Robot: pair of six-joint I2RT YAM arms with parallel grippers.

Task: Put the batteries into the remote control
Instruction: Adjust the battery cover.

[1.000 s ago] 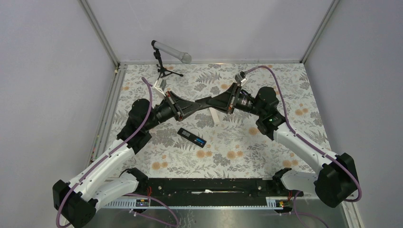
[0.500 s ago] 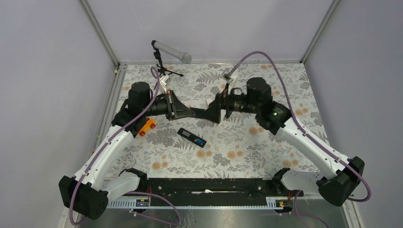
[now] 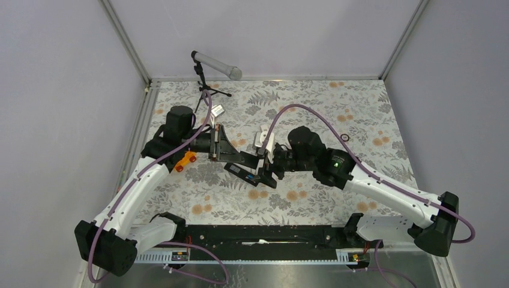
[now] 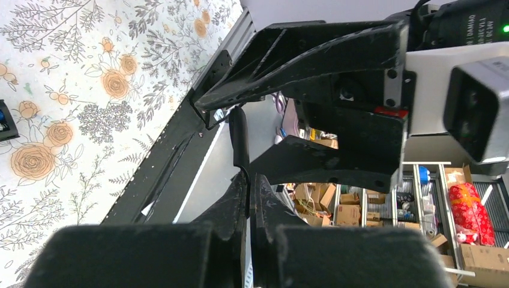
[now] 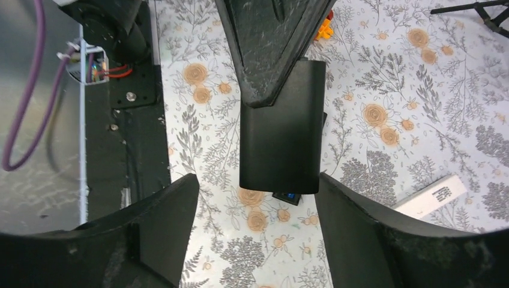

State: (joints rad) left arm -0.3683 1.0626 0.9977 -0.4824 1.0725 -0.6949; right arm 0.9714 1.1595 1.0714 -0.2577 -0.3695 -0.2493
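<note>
the top camera sits high up behind both arms and looks down on the whole flowery table [image 3: 360,114]. the left wrist camera is close in and looks sideways past the right arm [image 4: 438,66] to the near table edge. the right wrist camera looks straight down from close up. both wrist views share the black cover [image 5: 282,138], which the left one sees edge-on, i think.

Both arms are reaching inward, their grippers facing each other nose to nose. The left gripper [image 4: 248,183] is clamping a flat black cover [image 5: 281,138]; the right gripper [image 5: 258,183] is gaping wide around it.
</note>
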